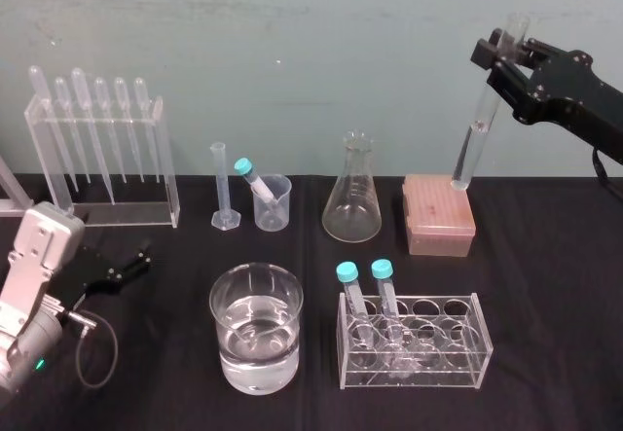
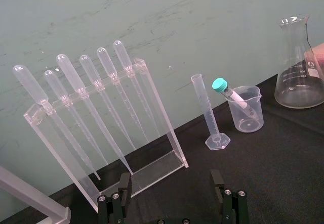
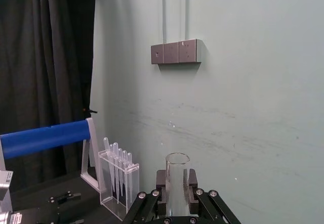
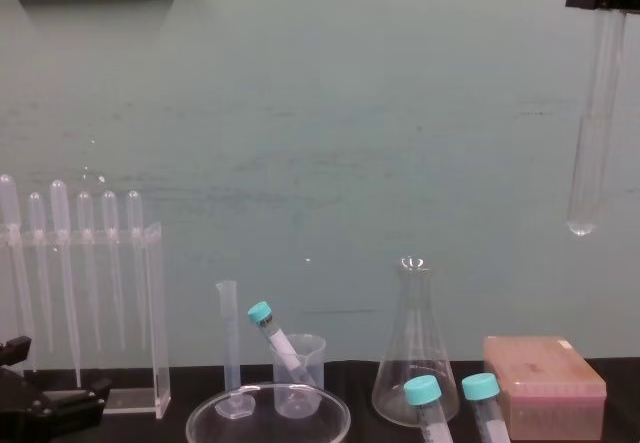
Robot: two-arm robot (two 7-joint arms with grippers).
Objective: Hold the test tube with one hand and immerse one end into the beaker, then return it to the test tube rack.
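The right tool (image 1: 508,47) is clenching the test tube (image 1: 475,139) near its rim, holding it upright, high at the right. In the chest view its rounded end is hanging well above the pink box (image 1: 438,217), with free air all round. The beaker (image 1: 255,329), part-filled with clear liquid, is sitting at the front, apart from the rack (image 1: 467,353) on its right. Two capped tubes (image 1: 350,290) are occupying the rack's left holes. The left tool (image 2: 170,186) is lying released, low at the left. A black worktop (image 1: 545,334) is meeting a teal wall (image 1: 292,42).
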